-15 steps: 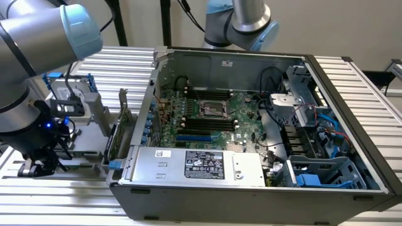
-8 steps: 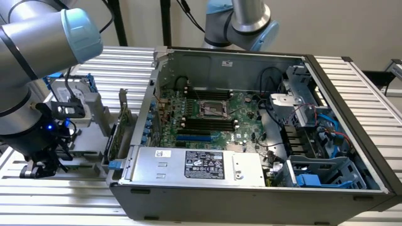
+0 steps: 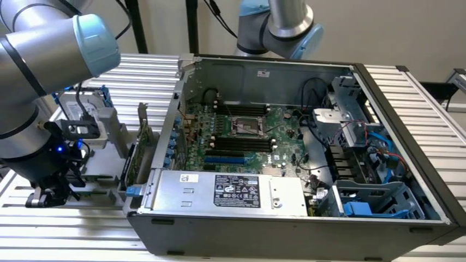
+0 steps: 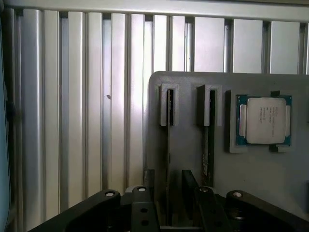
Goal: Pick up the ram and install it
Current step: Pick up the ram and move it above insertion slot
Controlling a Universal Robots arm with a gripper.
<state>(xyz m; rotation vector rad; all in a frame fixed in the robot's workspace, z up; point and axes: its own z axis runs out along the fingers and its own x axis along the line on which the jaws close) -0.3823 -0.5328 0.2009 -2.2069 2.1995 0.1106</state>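
1. Ram [image 4: 169, 145]: on edge in a slot of the grey holder [image 4: 251, 174], beside a second stick [image 4: 209, 145] and a CPU [image 4: 263, 120]; outside the computer case [image 3: 291, 229], at the exterior view's left.
2. Gripper [image 4: 169, 189]: part open, empty, one finger each side of that stick; contact impossible to tell.
3. Nothing lifted; black motherboard slots [image 3: 240, 144] appear unfilled. Pick and install both left to do.

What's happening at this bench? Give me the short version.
The robot arm has its hand open above a grey holder that sits beside the open computer case. Two ram sticks stand on edge in the holder's slots, next to a processor chip. The hand is lined up over one stick and holds nothing. The black memory slots in the case look empty.
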